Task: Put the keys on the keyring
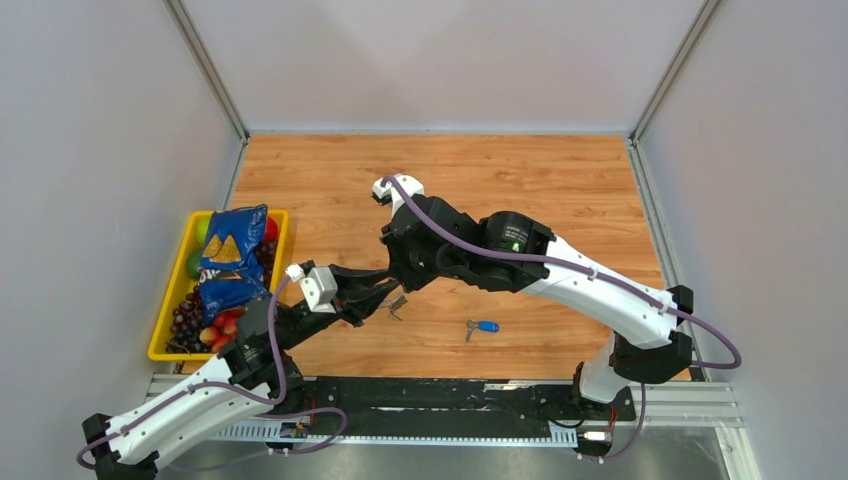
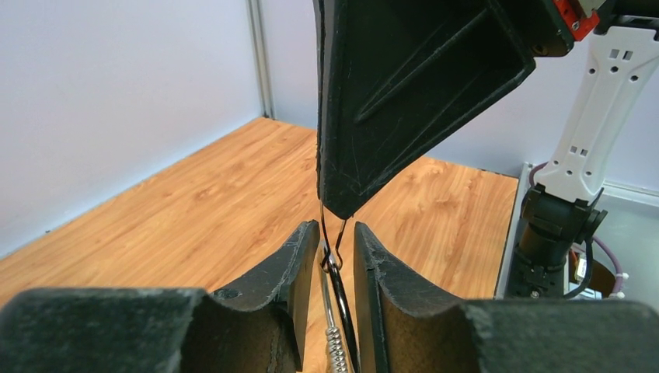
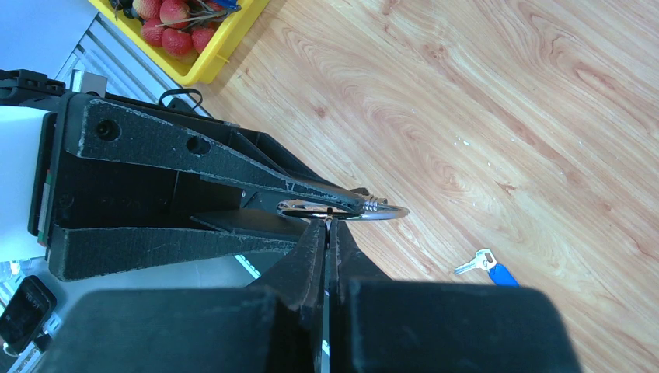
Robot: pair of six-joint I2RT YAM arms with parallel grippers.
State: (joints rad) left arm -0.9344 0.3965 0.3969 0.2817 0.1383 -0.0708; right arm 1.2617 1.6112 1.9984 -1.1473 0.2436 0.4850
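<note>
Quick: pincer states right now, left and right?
Left pincer: slightly open around the keyring.
Right pincer: shut, tips at the keyring; what they pinch cannot be told.

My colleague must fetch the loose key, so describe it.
Look at the wooden tabletop, toward the middle of its near edge. A small silver key with a blue plastic head lies flat, alone. Its blue head sets it apart from the silver wire keyring nearby.

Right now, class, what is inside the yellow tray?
The yellow tray holds a blue snack bag, grapes, red strawberries and green fruit. Whatever lies beneath the bag is covered.
</note>
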